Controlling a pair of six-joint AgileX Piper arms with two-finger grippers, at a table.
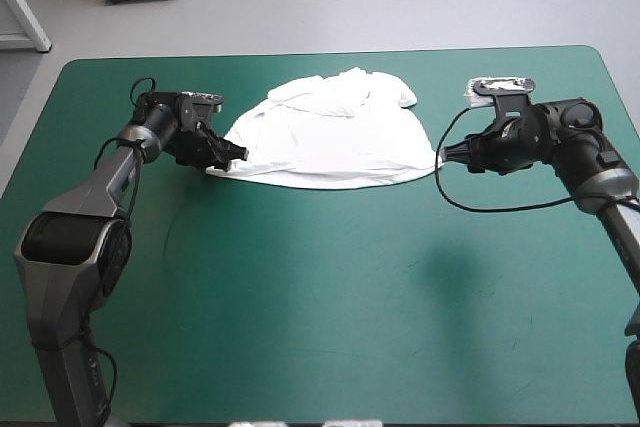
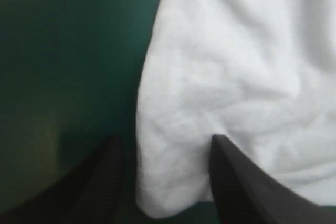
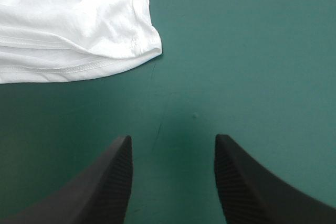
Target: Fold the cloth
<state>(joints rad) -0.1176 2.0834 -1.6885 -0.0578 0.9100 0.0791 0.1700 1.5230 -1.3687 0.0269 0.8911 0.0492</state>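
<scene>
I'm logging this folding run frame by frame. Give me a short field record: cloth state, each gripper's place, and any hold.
cloth: white short-sleeved T-shirt, lying on the teal-green table cover, far part rumpled
left gripper: black fingers open, shirt's near-left corner between them, not clamped
right gripper: open, just short of the near-right corner, bare cover between its fingers
hold: none yet

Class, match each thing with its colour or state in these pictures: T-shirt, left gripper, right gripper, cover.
Things:
1. T-shirt
2. left gripper
3. right gripper
4. cover

Colours or states:
A. open, over bare cover, the shirt's corner ahead
B. teal-green
C. white, rumpled along its far edge
D. open, astride a shirt corner

Pairs: 1-C; 2-D; 3-A; 4-B
</scene>
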